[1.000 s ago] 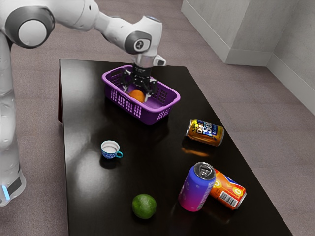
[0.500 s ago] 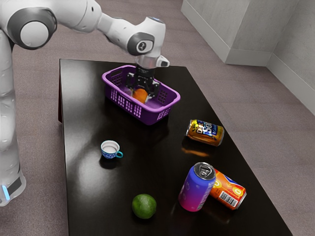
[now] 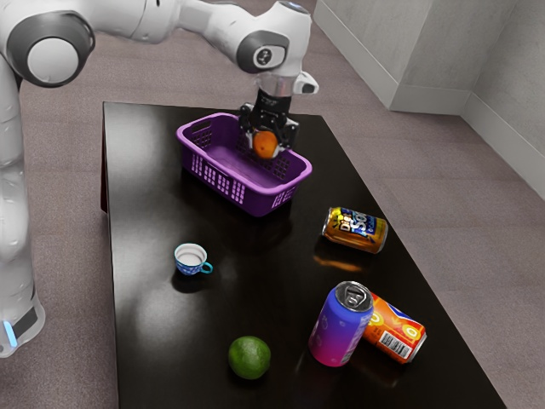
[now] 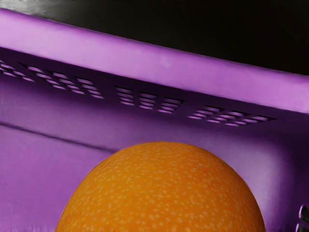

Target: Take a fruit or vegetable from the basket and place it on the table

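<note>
Labels: yellow can (image 3: 355,230), on its side, bore "So" among partly legible letters; orange-red can (image 3: 396,330) bore a barcode | Arm: stretched over the purple basket (image 3: 255,200), gripper (image 3: 266,146) pointing down | Hand: closed around orange fruit (image 4: 164,193) | Fruit: aloft, over the basket

Glossy black table (image 3: 153,341), smooth plastic basket (image 4: 159,65)
The upright can's lid (image 3: 354,296) is shiny metal, the orange (image 4: 161,193) has dimpled, speckled peel, and the floor (image 3: 409,170) looks matt and rough, like carpet.
</note>
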